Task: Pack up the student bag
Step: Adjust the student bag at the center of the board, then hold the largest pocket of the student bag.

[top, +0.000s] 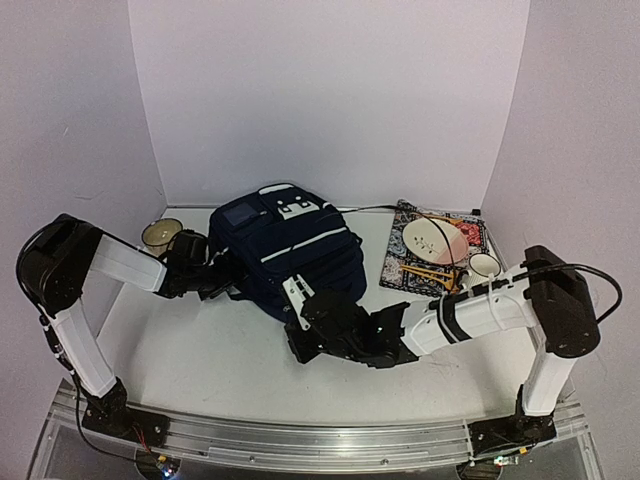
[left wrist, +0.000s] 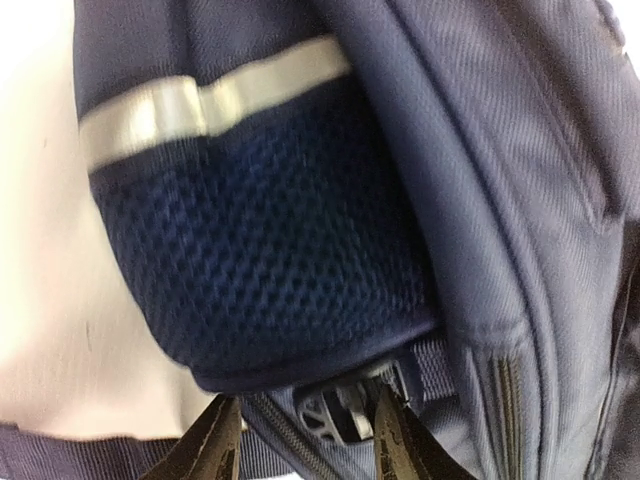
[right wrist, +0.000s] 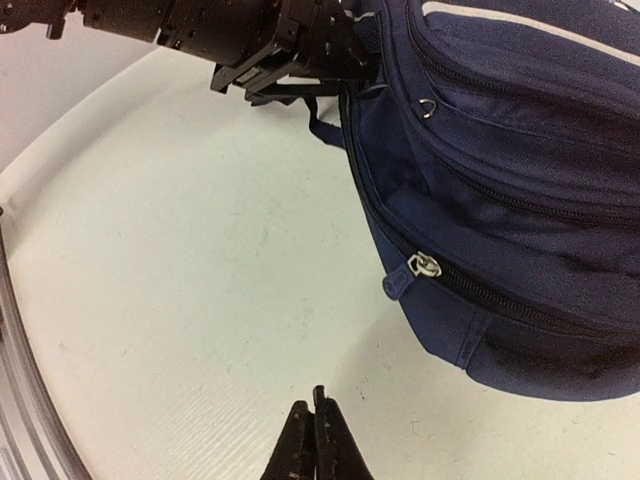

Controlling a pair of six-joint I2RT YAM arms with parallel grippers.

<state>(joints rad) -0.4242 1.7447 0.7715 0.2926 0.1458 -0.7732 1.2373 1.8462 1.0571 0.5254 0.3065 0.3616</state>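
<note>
Mid-table, the student bag [top: 290,250] lies lengthwise, back to front. Its zip pull [right wrist: 425,266] sits ahead-right of the right gripper [right wrist: 312,440], which is closed and empty. The left gripper [left wrist: 308,445] stands half open astride a side buckle [left wrist: 335,412]; whether it grips cannot be told.

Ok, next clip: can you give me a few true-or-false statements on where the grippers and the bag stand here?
1. The right gripper is shut and empty. True.
2. It pinches the zipper pull of the student bag. False: it hangs over the bare table, apart from the bag.
3. The left gripper has its jaws on either side of a grey buckle below the mesh pocket. True.
4. The plate lies on the bag. False: it lies on a patterned mat to the bag's right.
</note>
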